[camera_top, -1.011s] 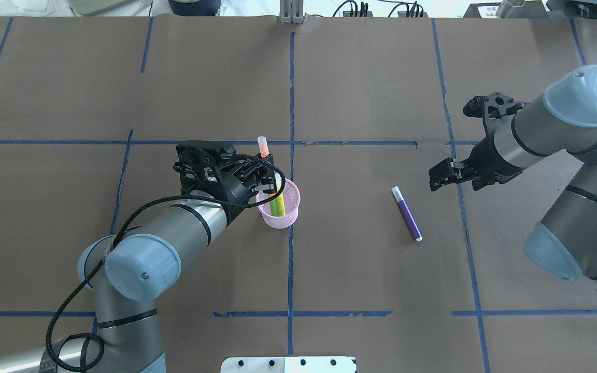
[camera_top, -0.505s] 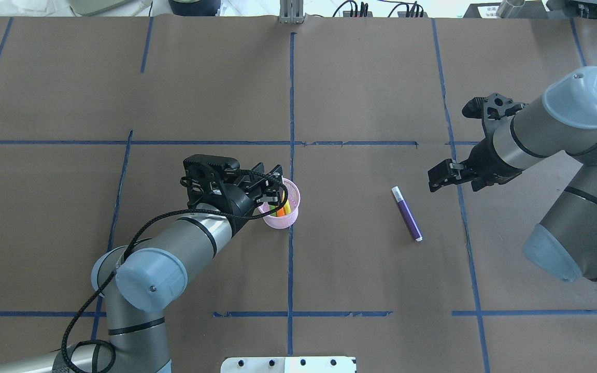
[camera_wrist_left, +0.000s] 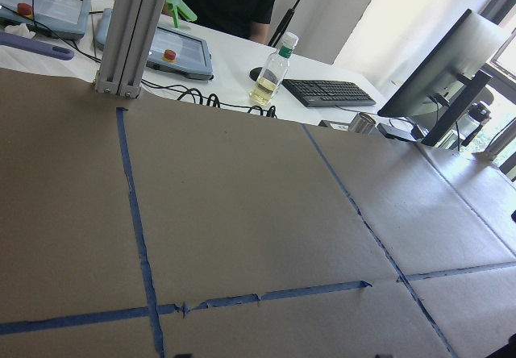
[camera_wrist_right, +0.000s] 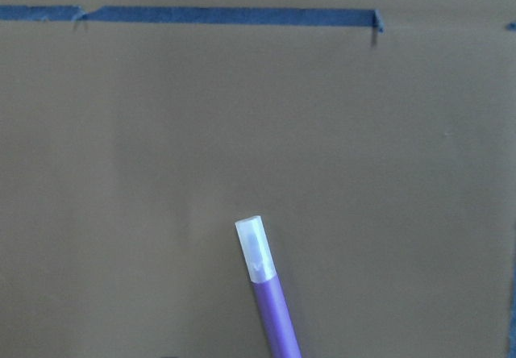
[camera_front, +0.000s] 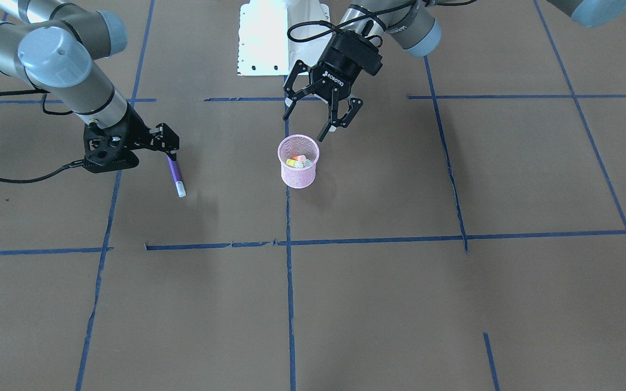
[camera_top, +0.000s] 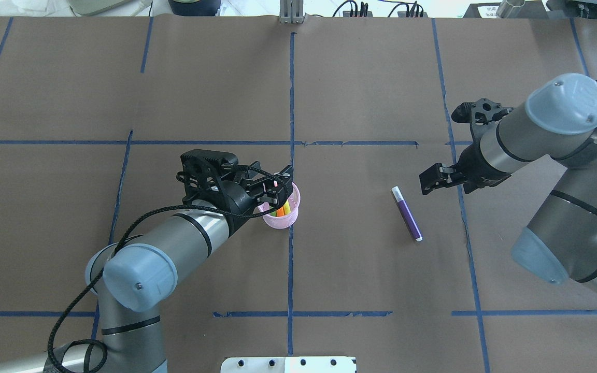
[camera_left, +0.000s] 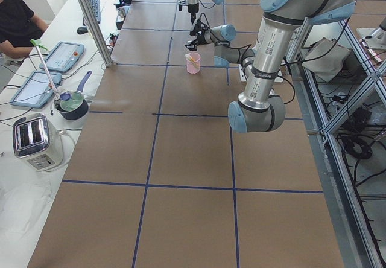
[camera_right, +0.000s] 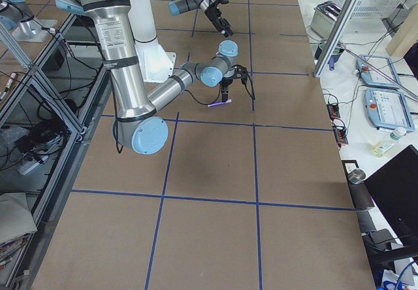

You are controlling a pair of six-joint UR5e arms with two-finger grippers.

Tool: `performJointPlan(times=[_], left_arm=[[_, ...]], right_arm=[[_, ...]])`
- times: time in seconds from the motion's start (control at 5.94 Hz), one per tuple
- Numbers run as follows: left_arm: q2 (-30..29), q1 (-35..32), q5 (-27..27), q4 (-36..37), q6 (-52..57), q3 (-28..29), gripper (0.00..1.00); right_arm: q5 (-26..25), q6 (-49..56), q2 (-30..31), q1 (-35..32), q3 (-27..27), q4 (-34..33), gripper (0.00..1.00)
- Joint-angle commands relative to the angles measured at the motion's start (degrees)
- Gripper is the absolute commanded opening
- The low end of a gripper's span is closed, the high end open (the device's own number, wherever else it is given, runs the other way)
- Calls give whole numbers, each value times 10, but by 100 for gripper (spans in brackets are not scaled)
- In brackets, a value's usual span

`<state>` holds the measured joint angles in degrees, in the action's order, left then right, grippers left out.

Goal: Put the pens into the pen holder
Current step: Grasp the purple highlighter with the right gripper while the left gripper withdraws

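Observation:
The pink mesh pen holder (camera_top: 281, 216) stands near the table's middle and holds an orange, a green and a yellowish pen (camera_front: 298, 161). My left gripper (camera_top: 280, 187) hovers just above the holder, open and empty; the front view (camera_front: 304, 126) shows its fingers spread. A purple pen (camera_top: 407, 213) with a pale cap lies flat on the table to the right. It also shows in the right wrist view (camera_wrist_right: 270, 293). My right gripper (camera_top: 429, 181) is low, just right of the pen's capped end, and looks open and empty.
Brown paper with blue tape lines (camera_top: 290, 103) covers the table. The white robot base plate (camera_top: 288, 364) sits at the near edge. A side bench beyond the far edge holds a toaster (camera_left: 35, 140), a pot, tablets and a bottle (camera_wrist_left: 270, 74).
My left gripper let go of the orange pen, which dropped into the holder, and the gripper now stands open above it. My right gripper moved left towards the purple pen.

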<state>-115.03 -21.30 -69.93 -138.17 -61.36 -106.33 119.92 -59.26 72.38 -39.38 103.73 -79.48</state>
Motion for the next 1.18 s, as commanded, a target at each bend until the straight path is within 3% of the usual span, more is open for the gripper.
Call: performJointPlan(times=[0.0,0.67,0.84,1.01], left_arm=[[41,-64,-113,37,7,-6,81],[38,-66,-120,47,0,-12,80],[38,-66,-120,47,0,-16,80],[39,-66,-120,47,0,-16,80]], right_arm=[[-28,-15,-18,32,-33,0,98],[-87,33,-22,62,-48,-1,85],[-87,49,-21,60,-48,-1,72],[-81,49,-21,56,-47,0,30]])
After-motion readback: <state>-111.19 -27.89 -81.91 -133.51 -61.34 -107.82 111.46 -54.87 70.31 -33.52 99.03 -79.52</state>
